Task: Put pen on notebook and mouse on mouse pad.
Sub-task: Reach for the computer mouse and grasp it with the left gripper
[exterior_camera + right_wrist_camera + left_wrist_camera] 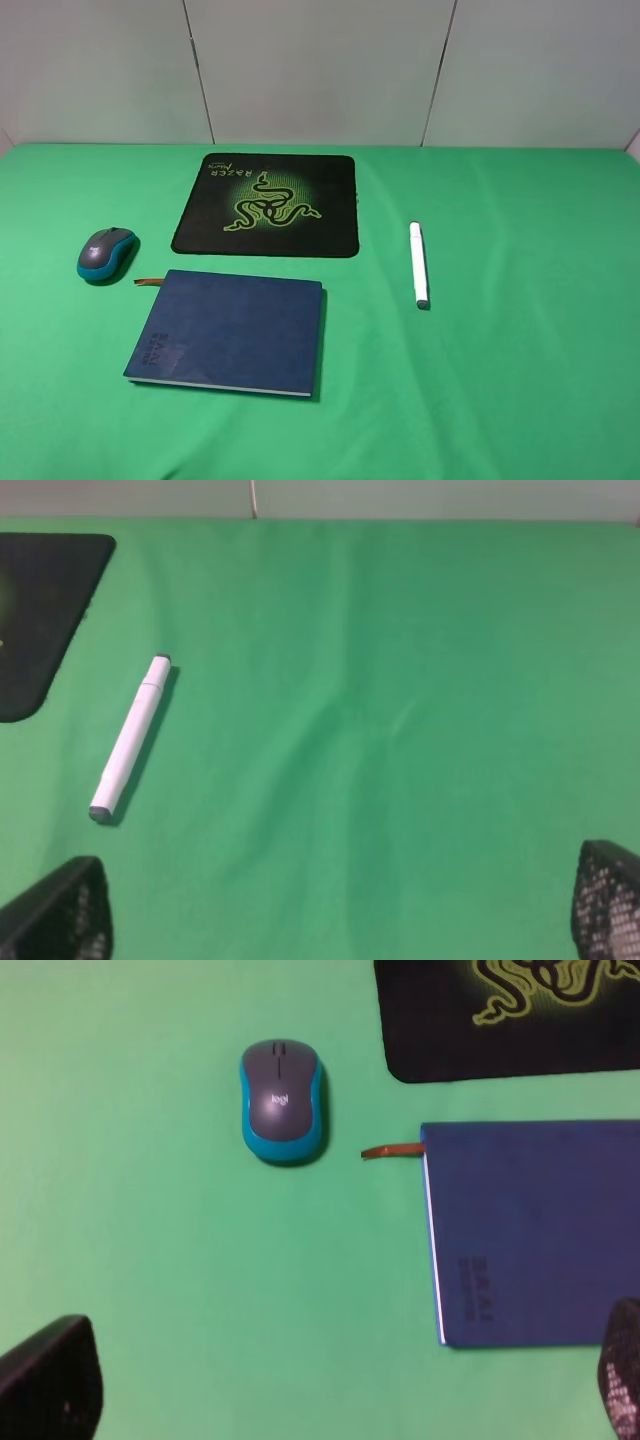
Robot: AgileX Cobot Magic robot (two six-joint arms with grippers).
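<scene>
The white pen (418, 264) lies on the green cloth, right of the black mouse pad (267, 204). The teal-sided mouse (105, 252) rests on the cloth left of the pad, beyond the navy notebook (230, 334). Neither gripper shows in the exterior high view. The left wrist view has the mouse (282, 1101), the notebook (535, 1230) and a corner of the mouse pad (500, 1020) ahead of my left gripper (335, 1400), which is open and empty. Seen from the right wrist, the pen (131, 738) lies off to one side of my open, empty right gripper (332, 920).
Green cloth (520, 380) covers the whole table, and grey wall panels (320, 70) stand behind it. A brown ribbon bookmark (392, 1150) sticks out of the notebook toward the mouse.
</scene>
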